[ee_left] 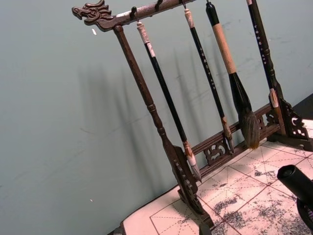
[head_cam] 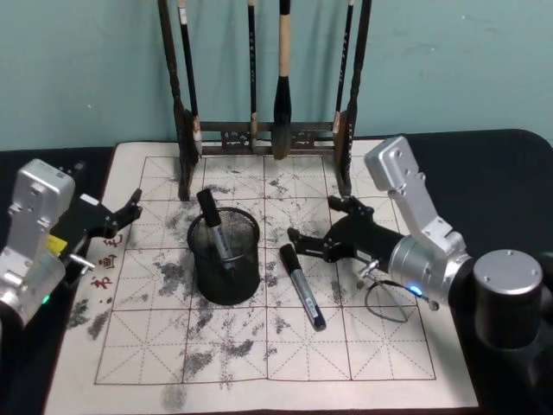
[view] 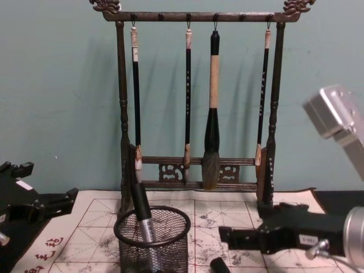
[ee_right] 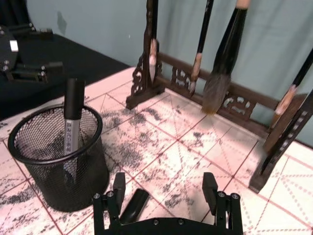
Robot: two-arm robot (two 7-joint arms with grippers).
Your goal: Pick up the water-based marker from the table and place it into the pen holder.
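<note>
On the table [head_cam: 346, 346], your right gripper [head_cam: 313, 220] gapes off-centre over the marker's [head_cam: 302, 287] 12 o'clock end; closing may flick it; left gripper [head_cam: 125, 216] idles at 9 o'clock

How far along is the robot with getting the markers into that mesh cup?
Done: one marker already stands in the pen holder. In hand: nothing yet. A second marker lies on the mat beside the holder, and the right gripper is open near its top end. The left gripper is parked at the mat's left. Left: grasp, lift, drop in.
</note>
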